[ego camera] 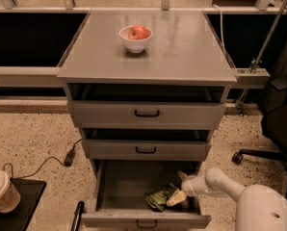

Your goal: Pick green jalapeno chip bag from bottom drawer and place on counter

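Observation:
The bottom drawer [115, 186] is pulled open below two shallower grey drawers. The green jalapeno chip bag [158, 198] lies crumpled on its floor at the front right. My gripper [176, 197] reaches down into the drawer from the right on a white arm and sits right at the bag's right edge, touching or nearly touching it. The counter [182, 47] is the flat grey cabinet top above.
A white bowl with a red apple [136, 35] stands on the counter's back middle. A paper cup [2, 191] sits on a black tray at lower left. A cable and plug [69, 157] lie on the speckled floor. A black chair base [264, 153] stands at right.

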You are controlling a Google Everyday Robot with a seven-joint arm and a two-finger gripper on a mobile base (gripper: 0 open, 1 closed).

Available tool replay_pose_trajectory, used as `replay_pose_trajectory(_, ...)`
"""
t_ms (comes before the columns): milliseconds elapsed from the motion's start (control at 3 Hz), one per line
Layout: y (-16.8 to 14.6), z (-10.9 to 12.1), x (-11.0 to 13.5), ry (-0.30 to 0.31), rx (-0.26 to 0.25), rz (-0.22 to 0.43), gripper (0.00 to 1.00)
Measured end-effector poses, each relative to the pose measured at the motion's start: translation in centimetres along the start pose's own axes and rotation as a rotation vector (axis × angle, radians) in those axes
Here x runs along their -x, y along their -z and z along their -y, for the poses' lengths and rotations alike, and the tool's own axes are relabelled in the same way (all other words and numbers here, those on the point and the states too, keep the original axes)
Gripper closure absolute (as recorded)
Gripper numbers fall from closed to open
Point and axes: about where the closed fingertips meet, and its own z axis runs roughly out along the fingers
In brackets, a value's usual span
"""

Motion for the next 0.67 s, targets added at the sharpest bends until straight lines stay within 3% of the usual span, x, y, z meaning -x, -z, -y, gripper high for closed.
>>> replay_pose_trajectory(333,0.0,0.0,0.0,0.000,0.000,0.000,0.00)
replay_pose_trajectory(667,-2.5,0.9,-0.3,-0.018,-0.033,0.005,0.00)
